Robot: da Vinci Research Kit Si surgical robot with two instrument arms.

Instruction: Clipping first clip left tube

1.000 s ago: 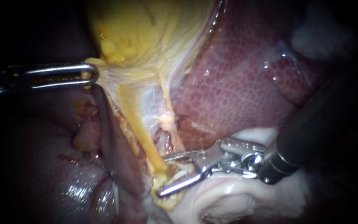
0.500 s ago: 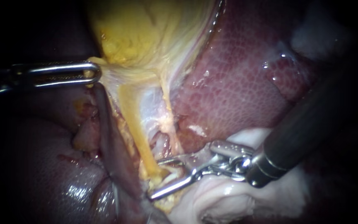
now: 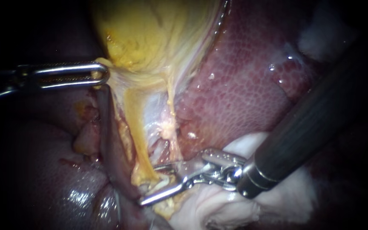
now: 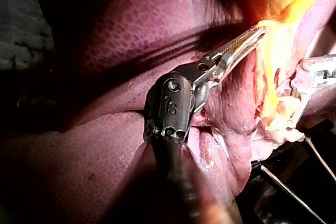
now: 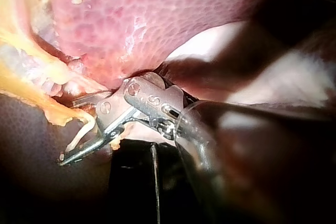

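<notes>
While my left instrument (image 3: 103, 76) has its jaws clamped on the lower edge of the gallbladder (image 3: 150, 34), the left tube (image 3: 139, 136) runs taut as a yellow band from there toward the near side.

My right instrument (image 3: 150, 184) comes in from the right over pale white tissue (image 3: 235, 204). Its jaws stand apart, one on the far side and one on the near side of the tube's lower end, with nothing gripped. I cannot tell whether a clip sits loaded between them.

Step in hand, as I judge it: seat the jaws across the tube, then close.

Notes for doing it well:
- The tube should lie deep in the gap, with both tips past its left edge before closing. The near tip shows; the far tip is partly hidden by yellow tissue.
- Jaws square across the tube, not slanted along it.
- Take the tube only. A thin pale strand (image 3: 170, 106) runs just right of it and the liver (image 3: 243, 93) lies beyond; neither belongs in the bite.
- Hold the left pull even, so the tube lies apart from the dark fold (image 3: 111, 140) on its left.
- Close slowly, with no sideways drag.
</notes>
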